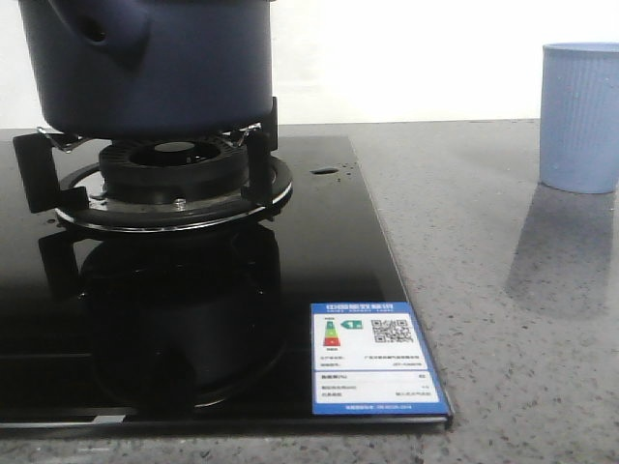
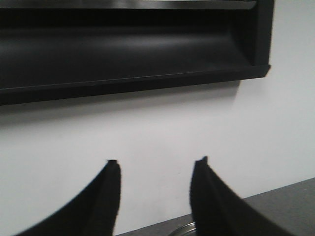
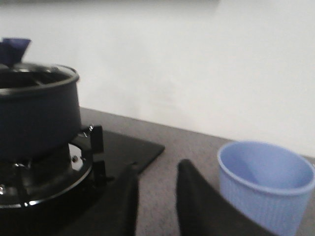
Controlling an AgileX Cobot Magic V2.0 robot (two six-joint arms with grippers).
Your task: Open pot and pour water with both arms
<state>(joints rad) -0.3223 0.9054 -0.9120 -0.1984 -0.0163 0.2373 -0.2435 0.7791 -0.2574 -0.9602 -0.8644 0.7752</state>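
The pot is dark navy and stands on the gas burner at the back left. In the right wrist view the pot carries a glass lid with a blue knob. My right gripper is open and empty, low over the grey counter between the hob and the light-blue cup. My left gripper is open and empty, facing the white wall, with a metallic rim just below it. Neither gripper shows in the front view.
The black glass hob has a label at its front right corner. The ribbed cup stands on the grey counter at the right. A black range hood hangs on the wall above the left gripper.
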